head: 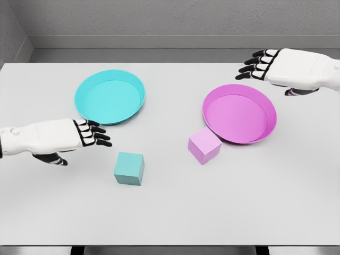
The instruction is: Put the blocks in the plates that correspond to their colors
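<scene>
Table (170, 212) holds cyan plate (88, 90), pink plate (268, 114); blocks (129, 168) outside them

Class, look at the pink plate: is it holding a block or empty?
Empty. The pink plate shows only bare floor inside; the pink block sits on the table beside its near rim.

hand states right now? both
Left hand: open, holding nothing, beside the teal cube block.
Right hand: open, holding nothing, behind the round pink plate.
</scene>
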